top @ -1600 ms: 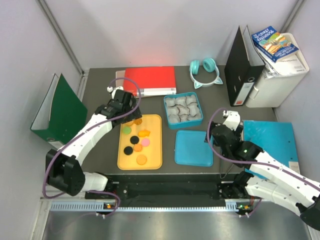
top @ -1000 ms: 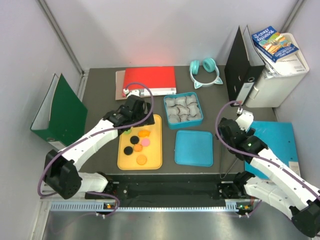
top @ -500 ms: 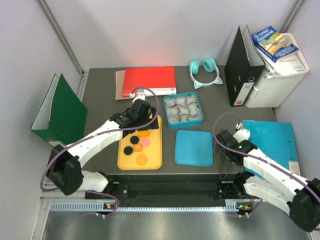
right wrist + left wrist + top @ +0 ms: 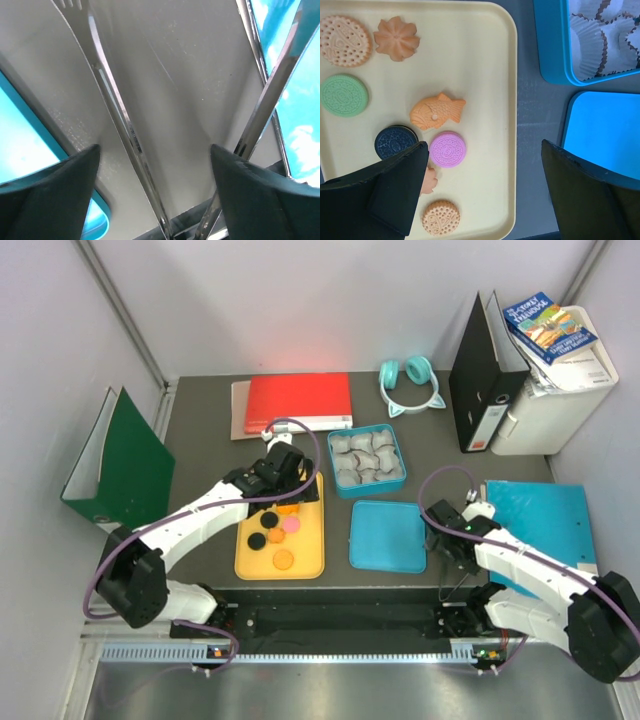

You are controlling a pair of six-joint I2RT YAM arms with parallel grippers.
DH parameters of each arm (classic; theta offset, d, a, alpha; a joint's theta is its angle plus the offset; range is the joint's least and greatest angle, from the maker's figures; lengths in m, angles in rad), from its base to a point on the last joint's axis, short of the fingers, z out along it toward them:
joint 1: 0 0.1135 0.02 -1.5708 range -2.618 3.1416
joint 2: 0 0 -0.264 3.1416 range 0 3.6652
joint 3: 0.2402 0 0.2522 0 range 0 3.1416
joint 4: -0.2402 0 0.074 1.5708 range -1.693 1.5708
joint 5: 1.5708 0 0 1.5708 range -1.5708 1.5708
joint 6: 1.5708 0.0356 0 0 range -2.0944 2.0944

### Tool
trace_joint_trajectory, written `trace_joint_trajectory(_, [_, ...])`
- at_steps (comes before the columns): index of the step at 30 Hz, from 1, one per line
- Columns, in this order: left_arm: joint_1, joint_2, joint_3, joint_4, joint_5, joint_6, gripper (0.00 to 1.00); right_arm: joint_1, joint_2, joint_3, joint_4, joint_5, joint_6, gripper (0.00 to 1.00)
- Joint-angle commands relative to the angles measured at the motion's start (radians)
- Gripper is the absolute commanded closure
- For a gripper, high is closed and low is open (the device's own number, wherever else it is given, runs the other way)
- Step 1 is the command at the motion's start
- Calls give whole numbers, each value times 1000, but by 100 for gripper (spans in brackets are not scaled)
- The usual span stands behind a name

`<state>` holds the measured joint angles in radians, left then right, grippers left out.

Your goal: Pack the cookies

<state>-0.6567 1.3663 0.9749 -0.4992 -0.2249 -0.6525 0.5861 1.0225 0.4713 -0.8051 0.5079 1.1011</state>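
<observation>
The dark grey table (image 4: 198, 430) carries a yellow plastic tray (image 4: 308, 555) at its front edge. A flat teal lid (image 4: 388, 535) lies beside the tray, with an open square teal tin (image 4: 370, 490) behind the lid. A red folder (image 4: 300, 400) and teal cat-ear headphones (image 4: 417, 370) lie along the back edge.

Cookies (image 4: 291, 525) lie on tray (image 4: 312, 545), left of box (image 4: 331, 455).

Soft, even overhead light fills the top view; shadows are faint, and the red folder (image 4: 300, 400) glows oversaturated. The left wrist view is sharp on the yellow tray (image 4: 485, 60); the left gripper's fingers (image 4: 385, 195) are dark and blurred. Glare streaks the right wrist view's metal tongs (image 4: 121, 130).
</observation>
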Motion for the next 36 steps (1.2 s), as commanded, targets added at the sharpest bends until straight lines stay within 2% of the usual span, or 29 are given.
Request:
trace_joint_trajectory(1, [-4, 7, -7, 39, -4, -10, 2, -8, 7, 7, 43, 0, 3, 22])
trace_joint_trajectory(5, [-4, 13, -5, 40, -2, -10, 2, -20, 33, 29, 64, 3, -15, 35])
trace_joint_trajectory(8, [-4, 11, -5, 34, -5, -10, 2, -29, 62, 59, 69, 23, -32, 48])
trace_joint_trajectory(11, [-4, 7, -5, 31, -11, -7, 2, -43, 91, 89, 78, 44, -55, 72])
trace_joint_trajectory(12, [-4, 8, -5, 30, -14, -7, 2, -48, 97, 99, 81, 47, -69, 77])
trace_joint_trajectory(20, [-4, 17, -5, 31, -5, -10, 2, -114, 175, 154, 136, 83, -164, 98])
trace_joint_trajectory(28, [-6, 5, -16, 30, -8, -9, 2, -144, 364, 407, 147, 190, -302, 100])
trace_joint_trajectory(36, [-6, -12, -15, 27, -10, -3, 2, -270, 560, 605, 156, 167, -415, 100])
